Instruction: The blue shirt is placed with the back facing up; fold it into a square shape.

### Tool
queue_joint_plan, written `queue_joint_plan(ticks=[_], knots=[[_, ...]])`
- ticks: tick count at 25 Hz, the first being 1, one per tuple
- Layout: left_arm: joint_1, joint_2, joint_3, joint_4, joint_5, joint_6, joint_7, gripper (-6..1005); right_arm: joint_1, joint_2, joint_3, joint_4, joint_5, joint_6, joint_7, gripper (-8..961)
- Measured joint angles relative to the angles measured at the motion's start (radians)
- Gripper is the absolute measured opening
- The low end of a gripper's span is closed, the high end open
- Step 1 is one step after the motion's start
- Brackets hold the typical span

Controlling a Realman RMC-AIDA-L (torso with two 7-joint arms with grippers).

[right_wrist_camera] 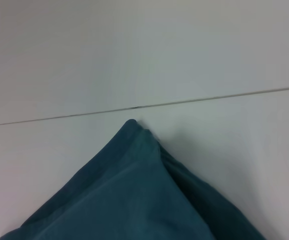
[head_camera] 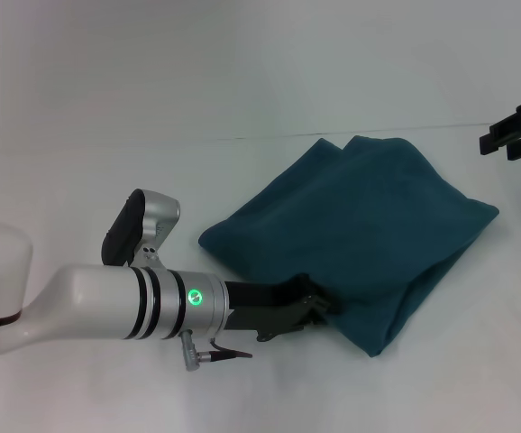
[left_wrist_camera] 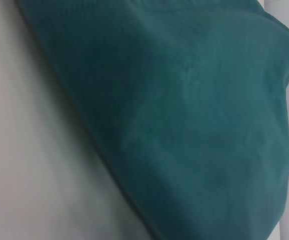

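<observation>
A blue shirt (head_camera: 360, 230) lies folded into a rough diamond on a white table (head_camera: 152, 108), nearly squared. The left claw (head_camera: 310, 308) sits at its near edge, likely tidying the fold; whether it is apart or together cannot be told. The right claw (head_camera: 513, 135) hovers apart, well clear. No writing shows.

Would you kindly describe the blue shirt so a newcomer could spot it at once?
On the white table, just ahead of the left pincer, lies the blue shirt. It is a dark teal bundle folded into a rough diamond, the only cloth there.
</observation>
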Motion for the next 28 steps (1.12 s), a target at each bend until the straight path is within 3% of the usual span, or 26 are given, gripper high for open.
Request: queue_joint_plan(ticks=[4, 8, 15, 21, 24, 28], knots=[[-0.001, 0.0, 0.0, 0.001, 0.0, 0.001, 0.002, 253, 0.001, 0.0, 0.0, 0.0, 0.0, 0.0, 0.0, 467], [0.01, 0.0, 0.0, 0.017, 0.0, 0.034, 0.007, 99, 0.002, 0.0, 0.0, 0.0, 0.001, 0.0, 0.0, 466], [0.144, 0.004, 0.023, 0.158, 0.008, 0.193, 0.001, 92, 0.001, 0.0, 0.0, 0.022, 0.002, 0.006, 0.001, 464], [0.294, 0.025, 0.018, 0.308, 0.041, 0.318, -0.026, 91, -0.007, 0.0, 0.0, 0.026, 0.002, 0.008, 0.004, 462], [0.345, 0.053, -0.047, 0.372, 0.162, 0.384, -0.056, 91, -0.01, 0.0, 0.0, 0.026, 0.002, 0.005, 0.005, 461], [0.346, 0.071, -0.134, 0.389, 0.263, 0.411, -0.057, 92, -0.013, 0.0, 0.0, 0.027, 0.002, 0.0, 0.006, 460]])
